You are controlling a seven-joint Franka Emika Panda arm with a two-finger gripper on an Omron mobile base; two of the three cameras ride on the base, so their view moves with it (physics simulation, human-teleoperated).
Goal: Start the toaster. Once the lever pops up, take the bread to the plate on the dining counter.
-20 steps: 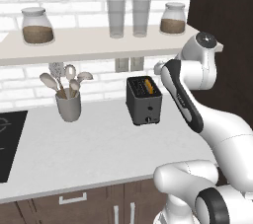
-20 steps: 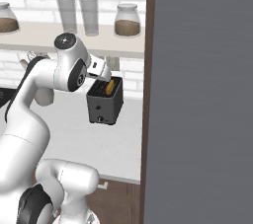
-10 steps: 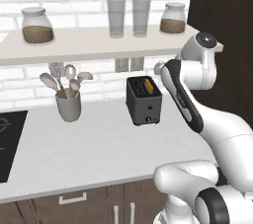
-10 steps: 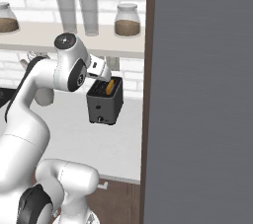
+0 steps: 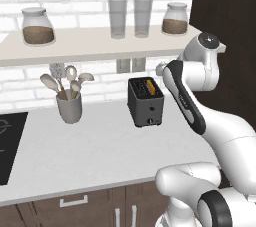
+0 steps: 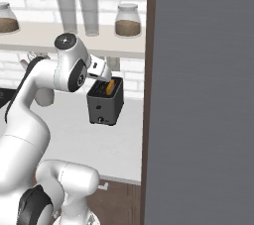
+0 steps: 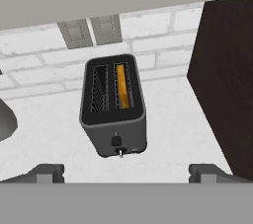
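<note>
While fingers gape released, boxy dark toaster holds flat orange bread.

No readable text, label, brand, number or sign appeared anywhere in the three views. The toaster showed a plain dark front face with only a small slider and knob, no lettering. The two jars on the shelf and the two glasses beside them carried no labels. The grey utensil cup was unmarked. The two wall outlets behind the toaster were blank plates. The black cooktop at the tabletop's edge bore faint thin lines, too small to tell whether they formed a symbol.
</note>
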